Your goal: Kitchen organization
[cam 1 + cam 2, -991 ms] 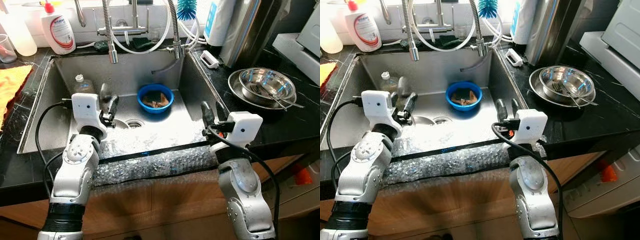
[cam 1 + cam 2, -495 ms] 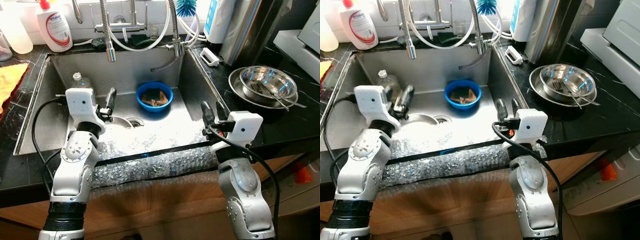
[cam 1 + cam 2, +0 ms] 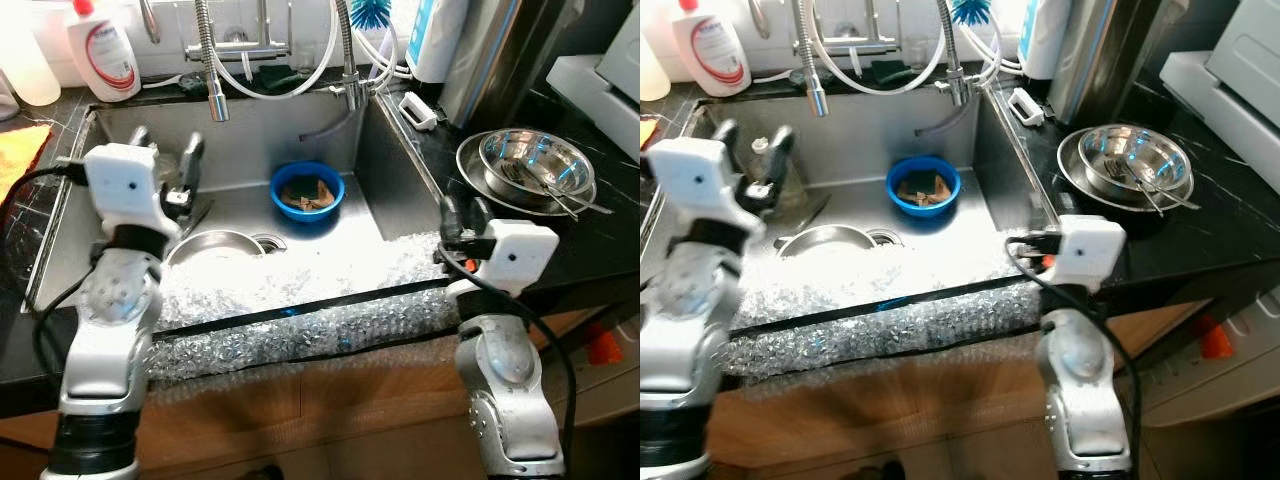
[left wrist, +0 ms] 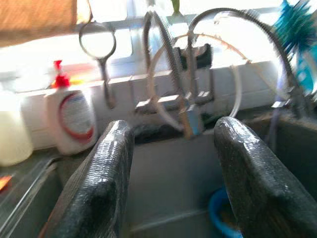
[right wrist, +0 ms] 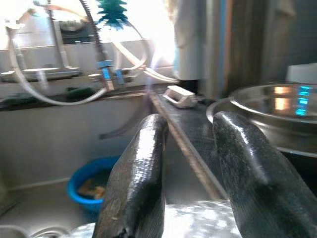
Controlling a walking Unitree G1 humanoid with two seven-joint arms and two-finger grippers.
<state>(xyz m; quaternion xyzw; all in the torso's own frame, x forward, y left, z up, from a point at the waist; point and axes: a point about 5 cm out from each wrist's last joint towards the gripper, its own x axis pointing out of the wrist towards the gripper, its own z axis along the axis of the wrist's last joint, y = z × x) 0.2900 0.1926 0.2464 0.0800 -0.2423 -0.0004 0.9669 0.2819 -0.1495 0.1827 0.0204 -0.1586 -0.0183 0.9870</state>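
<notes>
- While both arms hang over the sink (image 3: 395,215) with nothing held, I take the step in hand to be picking what to clear first; the blue bowl (image 3: 308,192) on the sink floor, near the back wall, looks the likeliest.
- My left gripper (image 3: 163,165) sits raised over the left half of the basin, fingers spread wide and empty. Its wrist view looks between them toward the faucet and the soap bottle (image 4: 74,121).
- My right gripper (image 3: 459,211) hovers at the right rim of the sink, fingers parted and holding nothing, with the blue bowl low and ahead in its wrist view.
- To do this well I'd reach with the left arm, come down from above and take the bowl by its rim (there are brownish scraps and something dark inside, so I'd keep it level).
- A metal plate or lid (image 3: 213,247) lies flat beside the drain, between my left gripper and the bowl. Flat steel on steel would be hard to pinch, so I'd leave it for later.
- Edges: the hanging spray hose (image 3: 212,62) and the faucet loops crowd the back of the basin, so I'd stay low and forward of them.
- The front rim is padded with bubble wrap (image 3: 300,330), which gives my forearms some forgiveness.
- The right counter holds stacked steel bowls (image 3: 528,168) with utensils; the bare black counter in front of them is the open room for setting down.
</notes>
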